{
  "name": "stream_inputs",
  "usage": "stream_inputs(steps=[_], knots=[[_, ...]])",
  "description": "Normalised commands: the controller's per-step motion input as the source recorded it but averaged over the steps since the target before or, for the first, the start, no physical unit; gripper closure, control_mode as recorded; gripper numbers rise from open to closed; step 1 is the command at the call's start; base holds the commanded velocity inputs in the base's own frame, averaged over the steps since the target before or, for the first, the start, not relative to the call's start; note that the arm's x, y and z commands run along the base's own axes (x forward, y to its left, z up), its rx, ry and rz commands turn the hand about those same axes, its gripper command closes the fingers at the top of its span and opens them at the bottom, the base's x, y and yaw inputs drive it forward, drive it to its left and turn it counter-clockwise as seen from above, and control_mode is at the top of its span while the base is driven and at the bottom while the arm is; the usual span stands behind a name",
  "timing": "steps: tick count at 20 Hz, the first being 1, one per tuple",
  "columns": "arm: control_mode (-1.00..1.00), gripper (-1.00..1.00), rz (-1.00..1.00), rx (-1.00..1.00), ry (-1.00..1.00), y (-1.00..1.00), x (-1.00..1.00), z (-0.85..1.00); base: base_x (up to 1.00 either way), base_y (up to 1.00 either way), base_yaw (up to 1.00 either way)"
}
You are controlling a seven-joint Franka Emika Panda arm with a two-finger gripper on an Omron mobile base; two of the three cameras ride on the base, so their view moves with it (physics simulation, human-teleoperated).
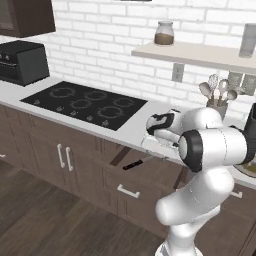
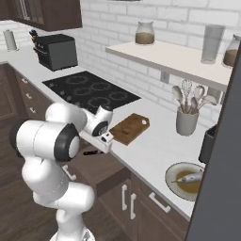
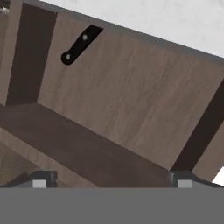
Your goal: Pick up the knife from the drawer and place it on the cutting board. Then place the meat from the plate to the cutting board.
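**Pincer wide over the open drawer, knife handle ahead**

Kitchen counter (image 2: 155, 141) of pale stone runs under a white brick wall, with a black hob (image 1: 85, 104) set into it. Below the counter edge the drawer (image 3: 122, 100) stands pulled out, its brown wooden floor spread beneath the pincer (image 3: 111, 181). Seen from the hand, the pincer's two dark tips sit far apart, spread wide with nothing between them.

The knife (image 3: 78, 45) lies on the drawer floor ahead of the pincer and off toward its left tip, well apart from both tips; its black handle shows, while the blade runs under the counter lip. In the left base view the same handle (image 1: 133, 164) lies below and just left of the hand.

Beyond the hand, up on the counter, lies the cutting board (image 2: 130, 128). Farther along to the right sits the plate (image 2: 172, 181), carrying the meat (image 2: 189, 178).
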Motion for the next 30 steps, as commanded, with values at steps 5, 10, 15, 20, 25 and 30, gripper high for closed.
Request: stream_inputs(steps=[5, 10, 15, 20, 25, 30], knots=[[-1.0, -1.0, 0.0, -0.01, 0.17, 0.39, 0.11, -0.52, 0.0, 0.0, 0.0], [-1.0, -1.0, -0.02, 0.0, 0.16, 0.23, 0.22, -0.49, 0.0, 0.0, 0.0], [-1.0, -1.0, -0.03, 0.0, 0.12, 0.08, 0.23, -0.42, 0.0, 0.0, 0.0], [-1.0, -1.0, -0.04, 0.0, 0.11, 0.01, 0.27, -0.4, 0.0, 0.0, 0.0], [-1.0, -1.0, -0.04, 0.0, 0.07, 0.0, 0.23, -0.3, 0.0, 0.0, 0.0], [-1.0, -1.0, -0.01, 0.0, 0.07, 0.02, 0.02, -0.23, 0.0, 0.0, 0.0]])
